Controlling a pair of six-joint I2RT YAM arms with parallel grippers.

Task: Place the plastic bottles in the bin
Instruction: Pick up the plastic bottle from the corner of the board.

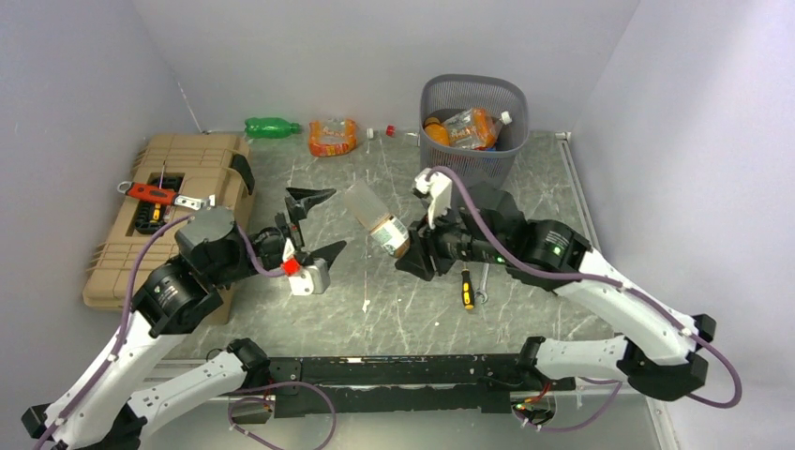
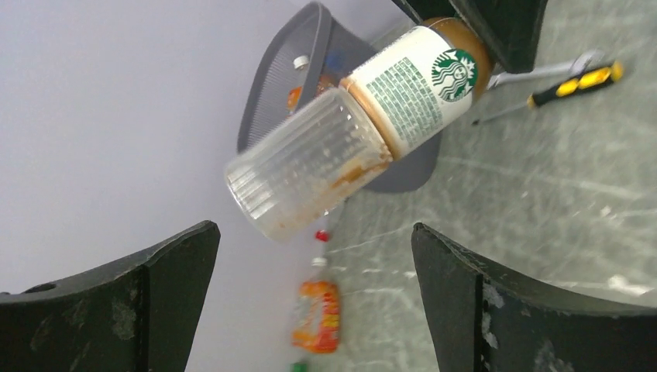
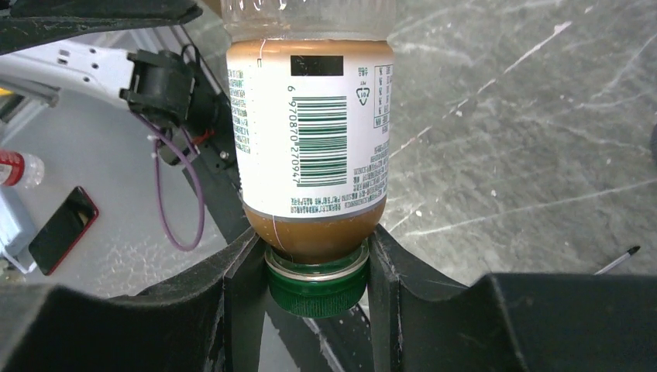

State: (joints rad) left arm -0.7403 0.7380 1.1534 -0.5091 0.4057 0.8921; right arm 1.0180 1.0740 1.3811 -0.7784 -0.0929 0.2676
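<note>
Bin (image 1: 469,167) on worktop (image 1: 394,309) holds orange-tinted bottles (image 1: 464,129), perhaps three. Left of bin: coffee bottle (image 1: 377,220), cap end clamped in right pincer (image 1: 411,247); left pincer (image 1: 337,217) spread wide, empty; green bottle (image 1: 272,127) farther left.

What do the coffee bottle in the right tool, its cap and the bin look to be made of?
The coffee bottle looks like clear, glossy, ribbed plastic: brown residue shows through its wall, and a printed white label wraps it. The cap is finely ridged and green, likely plastic, though metal cannot be excluded. The bin is dark grey matte mesh, probably moulded plastic.
</note>
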